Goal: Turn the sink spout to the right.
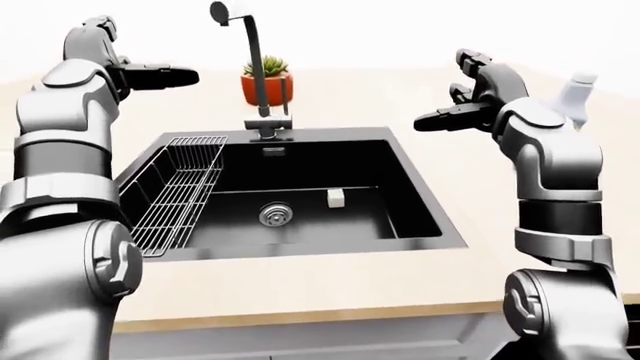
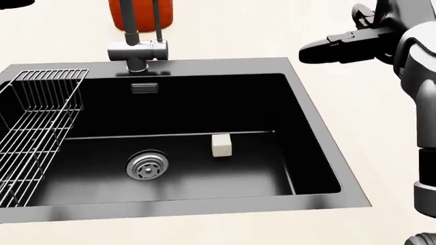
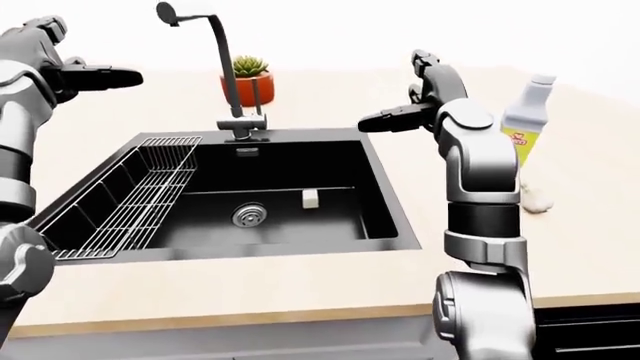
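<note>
Slim metal spout (image 1: 251, 46) arcs over the matte black sink (image 1: 420, 196) (both hands' fingers (image 1: 440, 118) spread, empty).

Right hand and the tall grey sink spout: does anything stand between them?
Nothing does. In the left-eye view only bare light countertop lies between the right hand and the tall grey sink spout; the red pot with the green plant sits behind the spout.

A pale wooden countertop (image 1: 300, 285) runs under bright, even light to a plain white wall (image 1: 400, 30).
</note>
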Tool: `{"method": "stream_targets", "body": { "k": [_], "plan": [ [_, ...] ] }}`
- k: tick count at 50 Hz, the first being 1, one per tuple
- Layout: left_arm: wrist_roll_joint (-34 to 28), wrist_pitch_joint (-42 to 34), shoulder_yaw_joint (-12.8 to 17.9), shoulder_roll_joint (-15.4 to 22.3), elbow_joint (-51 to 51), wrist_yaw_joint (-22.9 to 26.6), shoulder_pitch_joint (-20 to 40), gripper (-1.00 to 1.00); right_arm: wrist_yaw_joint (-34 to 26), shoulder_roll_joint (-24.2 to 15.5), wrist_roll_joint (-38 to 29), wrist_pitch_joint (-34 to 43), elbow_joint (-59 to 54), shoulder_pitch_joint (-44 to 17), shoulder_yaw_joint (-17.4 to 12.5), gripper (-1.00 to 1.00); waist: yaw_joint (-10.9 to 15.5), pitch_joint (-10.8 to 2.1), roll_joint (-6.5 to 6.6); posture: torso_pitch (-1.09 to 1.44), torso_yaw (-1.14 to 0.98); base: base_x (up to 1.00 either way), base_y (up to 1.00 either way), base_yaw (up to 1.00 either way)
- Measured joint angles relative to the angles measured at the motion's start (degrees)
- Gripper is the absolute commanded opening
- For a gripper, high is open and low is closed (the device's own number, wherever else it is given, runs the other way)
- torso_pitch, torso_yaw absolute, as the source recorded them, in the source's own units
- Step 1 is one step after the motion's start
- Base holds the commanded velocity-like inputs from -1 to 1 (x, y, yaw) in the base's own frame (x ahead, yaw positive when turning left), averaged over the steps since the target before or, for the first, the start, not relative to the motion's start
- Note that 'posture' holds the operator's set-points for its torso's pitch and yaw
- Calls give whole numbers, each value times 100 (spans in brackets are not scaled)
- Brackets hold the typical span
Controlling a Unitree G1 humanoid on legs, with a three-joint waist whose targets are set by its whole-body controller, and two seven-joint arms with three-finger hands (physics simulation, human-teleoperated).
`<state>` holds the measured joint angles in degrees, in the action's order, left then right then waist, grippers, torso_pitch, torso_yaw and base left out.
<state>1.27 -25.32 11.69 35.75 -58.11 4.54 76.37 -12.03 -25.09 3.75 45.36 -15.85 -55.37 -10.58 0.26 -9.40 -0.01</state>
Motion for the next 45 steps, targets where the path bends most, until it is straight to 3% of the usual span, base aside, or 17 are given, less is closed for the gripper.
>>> {"method": "stream_targets", "body": {
  "k": [9,14,21,26,34,45],
  "plan": [
    [-2,-1,-8,-74,58,-20,-26,100,-15,-58,-11,102,-8,-178,-14,100,20,-331,-4,-36,0,0,0,0],
    [-138,349,-120,-213,-425,-139,144,100,-28,-67,-10,98,-3,-211,-13,100,39,-440,-28,-36,0,0,0,0],
    [-274,837,-91,-459,-1415,-496,691,100,-24,-33,-23,74,-58,-204,13,100,38,-452,-64,-36,0,0,0,0],
    [-204,524,120,-557,-1760,-684,1006,100,-54,-63,-15,120,-84,-234,13,100,24,-456,-39,-36,0,0,0,0],
    [-152,175,299,-646,-1938,-1115,1001,100,-25,-55,-45,6,-51,-120,-34,100,-15,-488,-12,-36,0,0,0,0],
    [-247,121,283,-931,-2020,-1287,974,100,-34,-68,-45,63,12,-168,-40,100,-37,-464,-51,-36,0,0,0,0]
  ]
}}
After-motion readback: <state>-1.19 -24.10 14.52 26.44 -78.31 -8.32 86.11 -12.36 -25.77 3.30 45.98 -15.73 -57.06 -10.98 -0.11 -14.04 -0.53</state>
